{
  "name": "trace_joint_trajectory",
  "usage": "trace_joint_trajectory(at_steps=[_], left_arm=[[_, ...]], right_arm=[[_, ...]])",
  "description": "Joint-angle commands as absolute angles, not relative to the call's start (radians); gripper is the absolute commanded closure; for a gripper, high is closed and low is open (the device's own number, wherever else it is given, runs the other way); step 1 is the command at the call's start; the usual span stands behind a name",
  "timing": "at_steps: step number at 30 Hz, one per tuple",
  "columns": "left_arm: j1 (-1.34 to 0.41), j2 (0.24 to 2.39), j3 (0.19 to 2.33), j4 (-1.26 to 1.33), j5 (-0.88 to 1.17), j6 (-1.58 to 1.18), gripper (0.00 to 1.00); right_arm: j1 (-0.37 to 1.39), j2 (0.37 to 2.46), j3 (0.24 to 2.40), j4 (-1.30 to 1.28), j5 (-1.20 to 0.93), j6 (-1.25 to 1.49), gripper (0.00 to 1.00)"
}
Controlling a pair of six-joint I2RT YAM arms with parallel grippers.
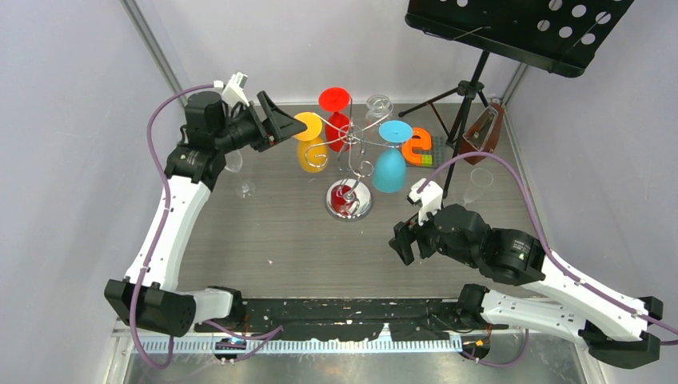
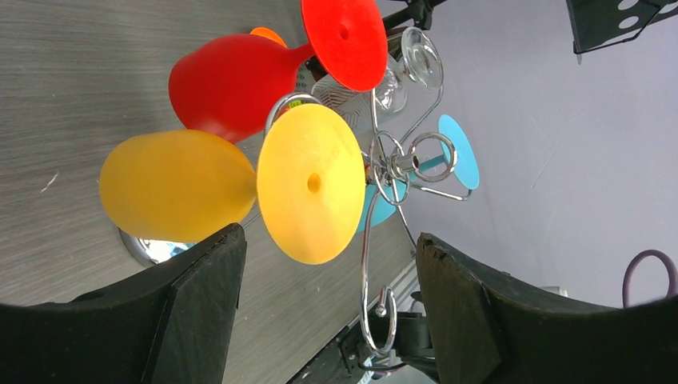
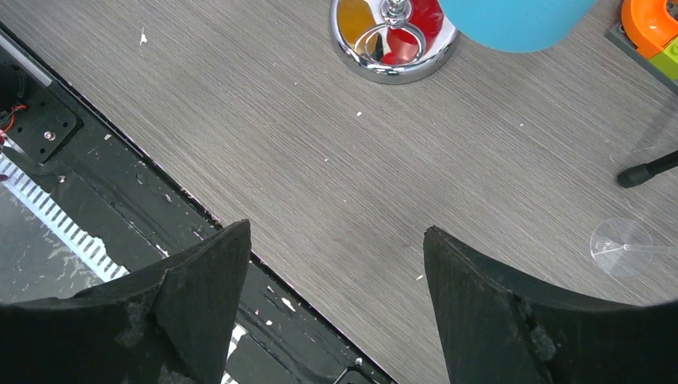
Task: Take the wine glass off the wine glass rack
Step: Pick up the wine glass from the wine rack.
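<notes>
Left gripper point(image 2: 328, 238) first: jaws wide apart, nothing between them, nothing touched. Both dark fingers point(image 2: 200, 296) frame the bottom of the wrist view, and straight ahead, near but not in contact, hangs the yellow wine glass point(image 2: 240, 186).

It hangs foot-up, bowl-down from a curled arm of the wine glass rack point(image 1: 364, 204), on the side facing the left arm. In the wrist view its long axis runs across the frame, bowl to the left and flat round foot to the right. That is the same line on which the two fingers stand apart. My read is that the wrist needs to roll before the jaws can close across the stem; as it stands they straddle the glass lengthwise.

From overhead, the left gripper point(image 1: 276, 120) sits just beside the yellow foot, pointing towards the rack's central post. Behind the yellow one hangs a red glass point(image 1: 336, 120), on the far side a blue glass point(image 1: 389, 164), and at the back a clear glass point(image 1: 379, 106).

The right gripper point(image 3: 336, 232) is also wide open and empty, high over bare tabletop, well short of the mirrored base. The left arm is plainly the nearer, and yellow looks like its target.
</notes>
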State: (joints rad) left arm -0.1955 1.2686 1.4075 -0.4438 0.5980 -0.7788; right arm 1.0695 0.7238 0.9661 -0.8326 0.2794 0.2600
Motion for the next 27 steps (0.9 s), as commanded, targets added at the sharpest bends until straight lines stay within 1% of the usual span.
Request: trace_joint_trajectory(at_steps=[1,15,27], left_arm=[[-0.201,1.283,1.409,-0.378,0.6,-0.782,0.25],[-0.204,1.294,1.441,-0.337,0.655,-0.826,0.39],[-0.207,1.272,1.462,-0.34,0.665,-0.844,0.45]], right_arm=[[1.067,0.719,0.965,-0.81,0.307,0.249,0.15],[1.067,0.722,0.951,-0.792,0.318,0.227,0.15],[1.067,0.711,0.937,-0.788,0.314,0.228,0.14]])
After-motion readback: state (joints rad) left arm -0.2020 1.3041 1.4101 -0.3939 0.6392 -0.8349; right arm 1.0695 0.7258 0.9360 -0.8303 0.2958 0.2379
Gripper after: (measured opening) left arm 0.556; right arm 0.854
